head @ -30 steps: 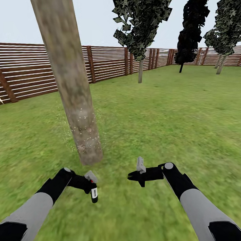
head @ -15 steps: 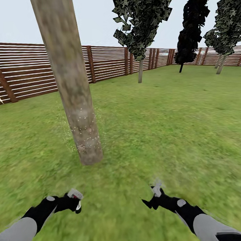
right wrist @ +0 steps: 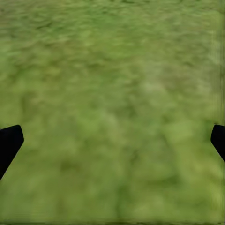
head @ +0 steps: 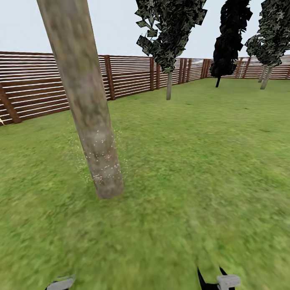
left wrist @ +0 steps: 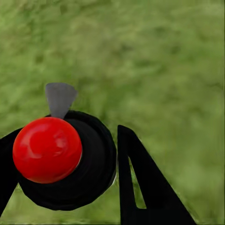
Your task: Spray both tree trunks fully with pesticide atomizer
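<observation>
A thick mottled grey-brown tree trunk leans up out of the lawn close ahead on the left. Tiny white pesticide specks dot its lower part. A second tree with a thin-looking trunk stands farther back by the fence. My left gripper is shut on the pesticide atomizer, seen from above as a red cap on a round black body. At the head view's bottom edge sit the left gripper and the right gripper. The right gripper is open wide over bare grass.
A brown slat fence runs along the back and left of the lawn. A very dark tree and another leafy tree stand far back at the right.
Both arms have drawn back and down to the bottom edge of the head view, the left one carrying the atomizer with it. The tree and the view have stayed put.
</observation>
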Available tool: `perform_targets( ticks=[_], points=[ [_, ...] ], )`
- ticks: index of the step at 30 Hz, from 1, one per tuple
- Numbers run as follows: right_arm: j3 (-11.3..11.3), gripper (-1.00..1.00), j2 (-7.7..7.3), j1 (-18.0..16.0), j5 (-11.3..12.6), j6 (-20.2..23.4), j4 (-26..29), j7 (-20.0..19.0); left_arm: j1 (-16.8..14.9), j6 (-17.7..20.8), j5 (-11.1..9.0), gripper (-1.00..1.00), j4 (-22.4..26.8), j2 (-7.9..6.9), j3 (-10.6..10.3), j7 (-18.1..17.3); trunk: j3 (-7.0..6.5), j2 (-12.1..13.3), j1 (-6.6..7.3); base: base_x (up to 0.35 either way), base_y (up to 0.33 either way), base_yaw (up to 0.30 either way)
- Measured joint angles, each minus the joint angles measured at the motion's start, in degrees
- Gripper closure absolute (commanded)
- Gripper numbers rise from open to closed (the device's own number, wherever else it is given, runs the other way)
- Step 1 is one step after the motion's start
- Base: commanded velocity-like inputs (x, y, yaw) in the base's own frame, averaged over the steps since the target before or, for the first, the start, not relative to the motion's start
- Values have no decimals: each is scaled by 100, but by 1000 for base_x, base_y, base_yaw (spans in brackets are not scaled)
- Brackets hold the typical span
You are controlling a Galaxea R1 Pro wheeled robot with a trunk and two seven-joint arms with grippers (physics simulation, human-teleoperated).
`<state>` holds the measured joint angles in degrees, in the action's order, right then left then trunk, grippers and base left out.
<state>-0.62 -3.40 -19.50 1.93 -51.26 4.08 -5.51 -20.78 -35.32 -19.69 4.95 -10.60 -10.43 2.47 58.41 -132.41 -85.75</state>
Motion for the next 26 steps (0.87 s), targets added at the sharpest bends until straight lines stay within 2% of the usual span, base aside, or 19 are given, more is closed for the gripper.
perform_targets(
  ticks=[2, 4, 14, 26],
  points=[
    [6, -100, 5, 12, 0, -22, -9, -8, 54, -237, -110, 100, -163, 12, -14, 102, -1, 0, 0, 0, 0, 0],
    [12, -100, -1, 15, -4, -14, -25, -14, 99, -310, -137, 100, -201, 13, -25, 129, -1, 0, 0, 0, 0, 0],
    [18, -100, 41, 22, -17, 14, -272, -14, 115, -320, -138, 100, -205, 14, -40, 138, -1, 0, 0, 0, 0, 0],
    [19, -100, 54, 27, -18, 15, -285, -17, 113, -327, -131, 100, -162, -22, -32, 139, -1, 0, 0, 0, 0, 0]
  ],
)
